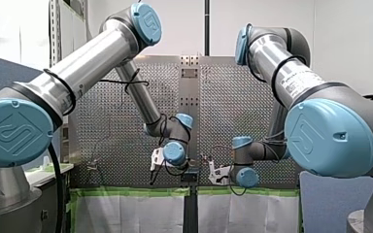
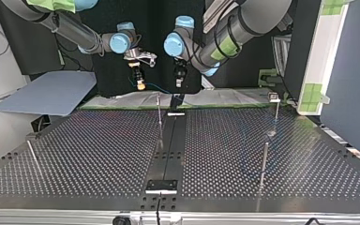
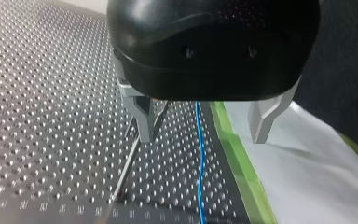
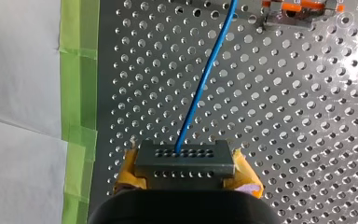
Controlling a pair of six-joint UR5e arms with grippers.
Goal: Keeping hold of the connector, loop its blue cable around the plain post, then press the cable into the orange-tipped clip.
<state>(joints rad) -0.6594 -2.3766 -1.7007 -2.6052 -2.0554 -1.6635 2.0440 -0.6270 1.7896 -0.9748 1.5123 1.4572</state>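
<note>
Orange-tipped clip (image 4: 303,6) only partly visible.

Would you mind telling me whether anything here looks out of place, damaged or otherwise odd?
Nothing stands out. The connector sits squarely in my right claw, its blue cable runs off over the perforated table without a sharp kink, and my left claw hangs open, the cable showing between its fingers.

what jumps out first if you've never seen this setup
The blue cable stands out, running from the grey connector held in my right gripper across the perforated table, with the orange-tipped clip ahead beside it. My left gripper hangs open, the cable showing between its metal fingers.
</note>
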